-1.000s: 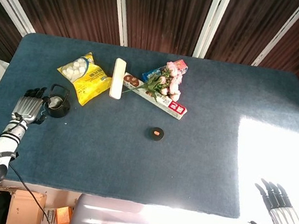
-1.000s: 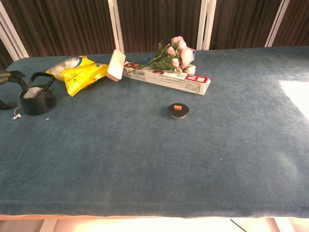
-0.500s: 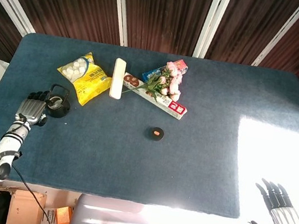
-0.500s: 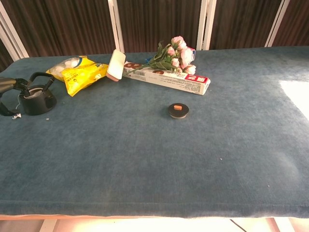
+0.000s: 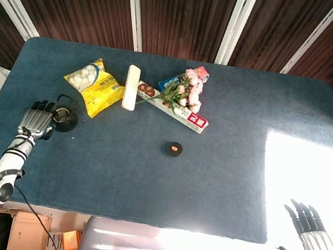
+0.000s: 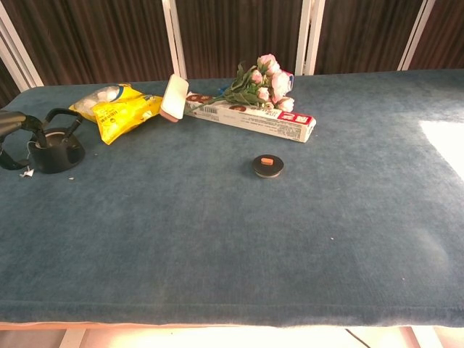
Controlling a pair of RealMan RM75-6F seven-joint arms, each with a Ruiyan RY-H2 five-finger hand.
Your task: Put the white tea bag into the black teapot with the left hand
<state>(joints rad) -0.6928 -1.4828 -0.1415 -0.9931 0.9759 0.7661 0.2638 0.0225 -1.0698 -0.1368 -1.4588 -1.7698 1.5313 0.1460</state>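
The black teapot [image 5: 64, 116] [image 6: 55, 149] stands near the table's left edge with its handle up. My left hand [image 5: 35, 120] [image 6: 10, 138] is just left of it, fingers spread beside the pot, with nothing plainly in them. A thin white string runs down the pot's left side to a small white tag [image 6: 27, 172] on the cloth. The tea bag itself does not show; the pot's mouth looks dark. My right hand [image 5: 314, 235] hangs open off the table's near right corner, only in the head view.
A yellow snack bag [image 5: 94, 85] lies just behind the teapot, then a white case [image 5: 132, 87], a long box [image 6: 250, 119] and pink flowers [image 6: 267, 80]. A small black lid with an orange dot [image 6: 267, 165] sits mid-table. The blue cloth [image 6: 232, 239] covers the table.
A white lump that showed in the teapot's mouth one second ago is now out of sight. My left hand has shifted only slightly beside the pot. The right hand is still.
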